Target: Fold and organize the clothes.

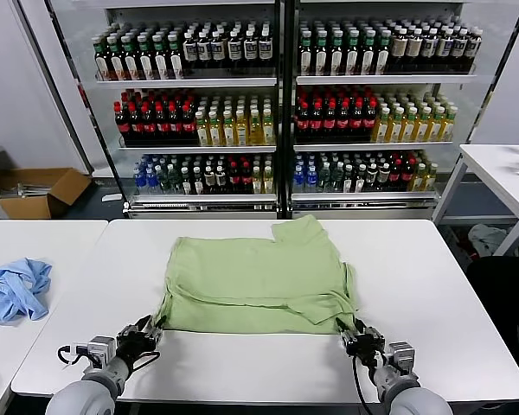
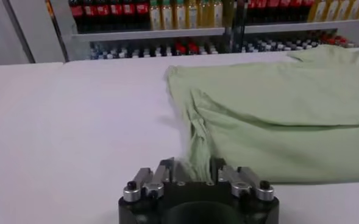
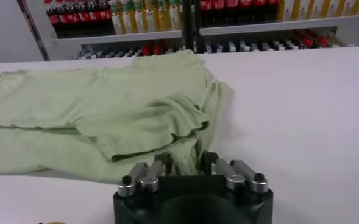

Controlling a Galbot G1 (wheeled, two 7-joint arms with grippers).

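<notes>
My left fingers (image 2: 193, 173) and right fingers (image 3: 186, 165) are each closing on a near corner of the green shirt (image 1: 255, 281), spread on the white surface (image 1: 432, 285). Thin bunched fabric could slip out, or uneven lifting could skew the fold.

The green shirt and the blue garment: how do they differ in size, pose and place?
The green shirt is larger; the blue garment is smaller. The shirt lies spread fairly flat, partly folded; the blue garment is crumpled in a heap. The shirt is on the middle table, with the left hand and right hand each closing on a near corner; the blue garment lies untouched on the table to the left. Both are soft fabric.
</notes>
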